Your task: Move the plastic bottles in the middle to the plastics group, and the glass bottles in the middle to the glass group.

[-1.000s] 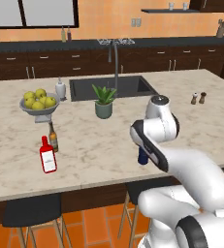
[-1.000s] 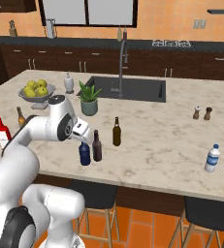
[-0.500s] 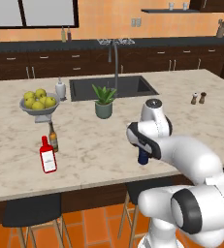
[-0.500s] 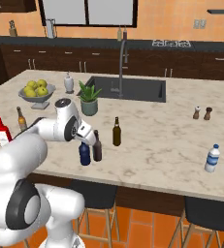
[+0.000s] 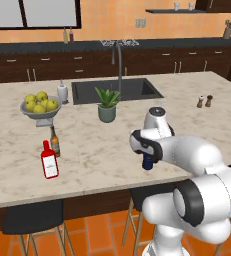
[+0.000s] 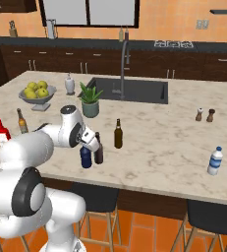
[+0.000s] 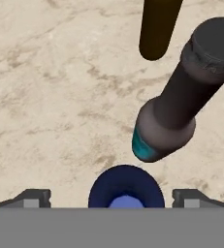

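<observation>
Since a second ago the arm has drawn in closer to the bottles in the middle of the counter, and the gripper [image 7: 111,196] now sits directly above the dark-blue plastic bottle [image 6: 86,156], its jaws spread apart on either side of the blue cap without touching it.

The marble island counter [image 6: 169,147] carries everything. A dark sink [image 6: 129,90] is set into it toward the far edge, with a tall faucet [image 6: 123,64] in front of it. Near the far left corner stands a bowl of yellow-green fruit [image 6: 37,92], with a small white dispenser [image 6: 69,84] beside it and a potted plant [image 6: 90,101] just by the sink.

The dark-blue plastic bottle stands near the front edge of the counter, in the middle. Just beside it is the near-black glass bottle [image 7: 179,104], whose blue label shows in the hand view. The amber-brown glass bottle [image 6: 118,134] stands near them, farther from the front edge.

By the left edge stand the red bottle [image 5: 49,160] and the small brown bottle [image 5: 54,142], close together. Two clear plastic bottles [image 6: 214,161] stand near the right edge. Salt and pepper shakers [image 6: 205,115] sit toward the far right.
</observation>
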